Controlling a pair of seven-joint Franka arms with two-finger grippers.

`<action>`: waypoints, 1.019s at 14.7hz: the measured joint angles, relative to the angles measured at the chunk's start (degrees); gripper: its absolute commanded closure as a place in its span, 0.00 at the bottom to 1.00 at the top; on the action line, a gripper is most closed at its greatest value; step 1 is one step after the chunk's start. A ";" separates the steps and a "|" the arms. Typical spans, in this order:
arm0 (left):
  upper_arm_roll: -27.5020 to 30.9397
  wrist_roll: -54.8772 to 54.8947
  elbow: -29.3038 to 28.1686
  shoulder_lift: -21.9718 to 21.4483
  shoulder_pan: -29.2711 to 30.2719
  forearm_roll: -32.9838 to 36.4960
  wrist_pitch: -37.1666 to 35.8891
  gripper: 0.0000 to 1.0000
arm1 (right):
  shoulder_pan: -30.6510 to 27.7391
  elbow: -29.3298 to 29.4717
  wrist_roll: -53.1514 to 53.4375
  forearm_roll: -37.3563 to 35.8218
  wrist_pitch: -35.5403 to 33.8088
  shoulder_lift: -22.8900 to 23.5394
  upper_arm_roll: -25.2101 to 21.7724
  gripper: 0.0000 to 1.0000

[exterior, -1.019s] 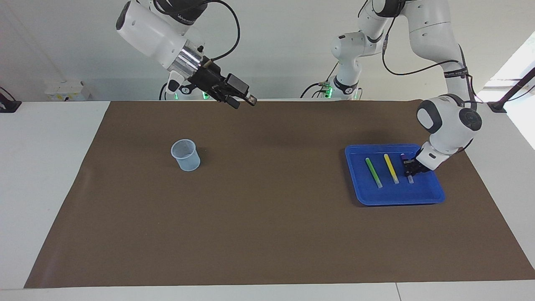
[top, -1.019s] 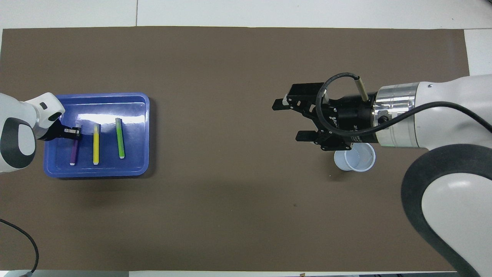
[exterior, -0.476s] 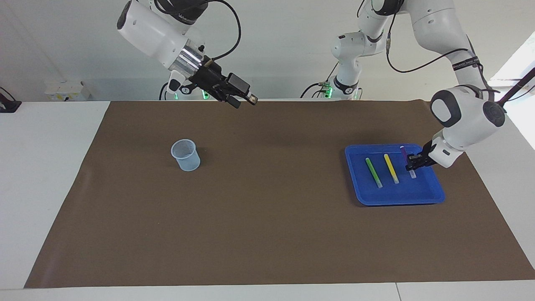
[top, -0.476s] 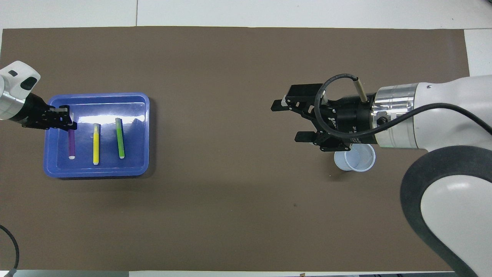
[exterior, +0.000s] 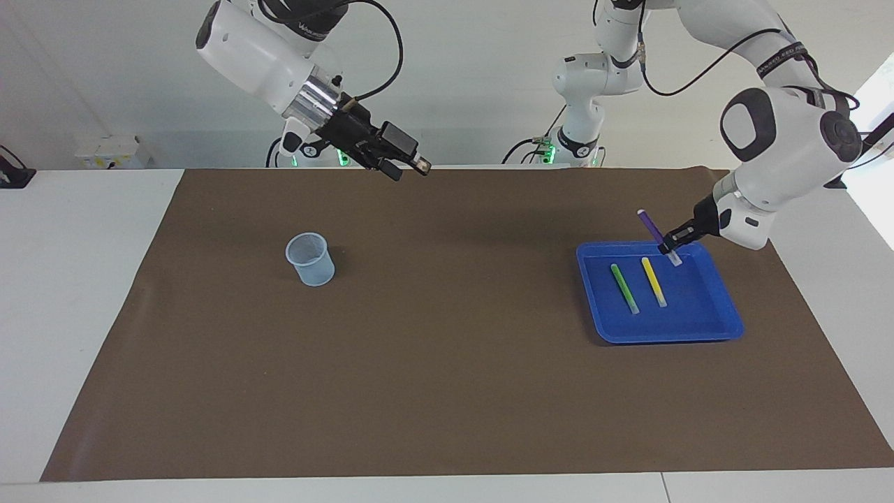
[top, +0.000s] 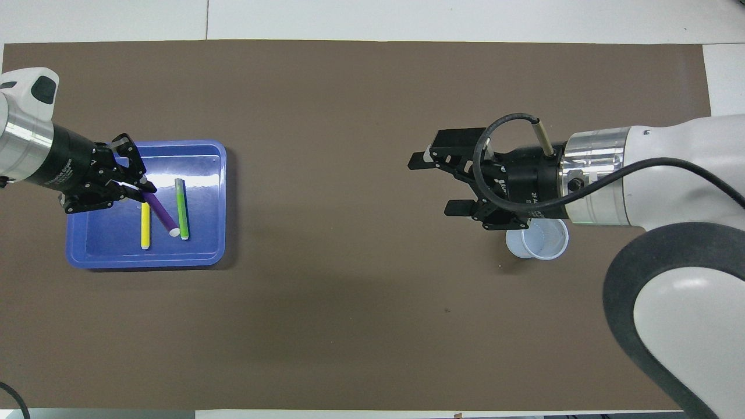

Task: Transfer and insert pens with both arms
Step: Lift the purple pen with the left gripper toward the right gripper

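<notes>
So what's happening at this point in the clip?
The left gripper is shut on the purple pen, holding it tilted in the air over the blue tray. The green pen and yellow pen lie side by side in that tray. The right gripper waits open in the air, with the clear cup standing toward its end of the table.

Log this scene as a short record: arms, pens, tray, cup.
left gripper: shut on purple pen, raised over the tray
right gripper: open, waits in the air, holds nothing
green pen: lies in tray
yellow pen: lies in tray, beside green pen
tray: blue, toward the left arm's end
cup: upright, holds no pen, toward the right arm's end
</notes>
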 measured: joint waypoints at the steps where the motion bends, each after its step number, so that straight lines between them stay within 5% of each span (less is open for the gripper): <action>1: -0.02 -4.99 -0.01 -0.92 -0.69 -2.08 -0.44 1.00 | 0.10 0.00 0.00 0.00 0.29 0.00 0.12 0.00; 8: -0.06 -29.18 -0.55 -2.24 -4.51 -17.49 -0.30 1.00 | 5.68 -0.72 9.84 0.04 14.24 0.00 4.53 0.00; 15: -0.08 -38.92 -6.84 -4.27 -8.52 -26.60 4.97 1.00 | 12.06 -2.41 11.79 -3.21 16.94 0.06 4.61 0.00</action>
